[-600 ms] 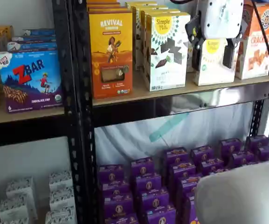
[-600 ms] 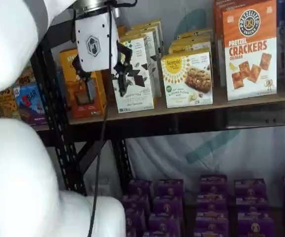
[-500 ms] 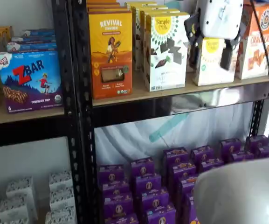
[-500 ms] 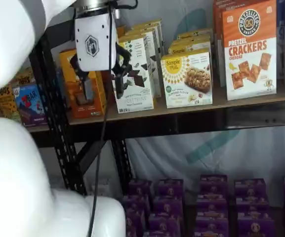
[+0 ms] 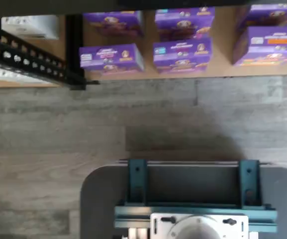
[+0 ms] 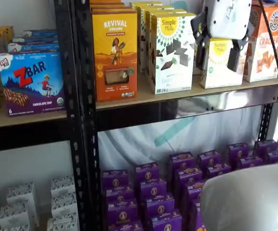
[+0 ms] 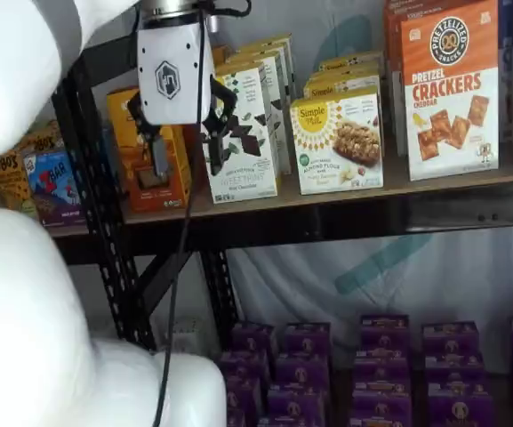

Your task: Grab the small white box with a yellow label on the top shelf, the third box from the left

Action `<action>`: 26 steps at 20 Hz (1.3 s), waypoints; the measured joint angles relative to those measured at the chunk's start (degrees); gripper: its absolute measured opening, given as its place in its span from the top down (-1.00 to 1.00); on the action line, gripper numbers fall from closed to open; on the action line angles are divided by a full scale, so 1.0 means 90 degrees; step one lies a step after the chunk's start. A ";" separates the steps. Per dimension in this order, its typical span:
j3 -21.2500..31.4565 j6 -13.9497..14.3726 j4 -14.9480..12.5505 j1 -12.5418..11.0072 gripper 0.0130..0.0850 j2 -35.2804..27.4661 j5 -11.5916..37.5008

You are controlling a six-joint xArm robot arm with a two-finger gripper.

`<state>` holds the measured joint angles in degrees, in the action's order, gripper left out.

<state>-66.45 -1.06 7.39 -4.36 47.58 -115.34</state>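
Observation:
The small white box (image 6: pixel 219 77) with its round yellow label stands on the top shelf (image 6: pixel 143 96), seen in both shelf views (image 7: pixel 338 142). My gripper (image 6: pixel 217 67) hangs in front of the shelf, its two black fingers plainly apart and empty. In a shelf view the box shows in the gap between the fingers. In a shelf view the gripper (image 7: pixel 188 171) lies well in front of the shelf (image 7: pixel 345 194), over the cartons left of the box. The wrist view shows neither the box nor the fingers.
A taller white carton with chocolate shapes (image 6: pixel 172 53) stands left of the box, an orange-topped crackers carton (image 6: pixel 264 45) right of it. An orange Revival box (image 6: pixel 114 55) stands further left. Purple boxes (image 6: pixel 177 183) fill the low shelf. A black upright (image 6: pixel 78 120) stands left.
The gripper has barely moved in front of the shelf. Its fingers stay apart. The boxes have not moved.

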 joint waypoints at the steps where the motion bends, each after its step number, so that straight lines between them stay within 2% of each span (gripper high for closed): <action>1: 0.0017 0.0013 -0.0105 0.0064 -1.00 0.0008 0.0059; 3: 0.0071 0.0011 -0.0327 0.0160 -1.00 0.0024 0.0234; 5: 0.0112 -0.0036 -0.0424 0.0155 -1.00 0.0029 0.0382; 9: 0.0127 -0.0490 -0.0397 -0.0301 -1.00 -0.0170 0.0914; 17: -0.0085 -0.1081 -0.0672 -0.0809 -1.00 -0.0748 0.1551; 24: -0.0288 -0.1747 -0.0580 -0.1494 -1.00 -0.1346 0.2082; 26: -0.0362 -0.1862 -0.0584 -0.1605 -1.00 -0.1492 0.2196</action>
<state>-69.71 -17.82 2.13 -18.81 34.15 -95.57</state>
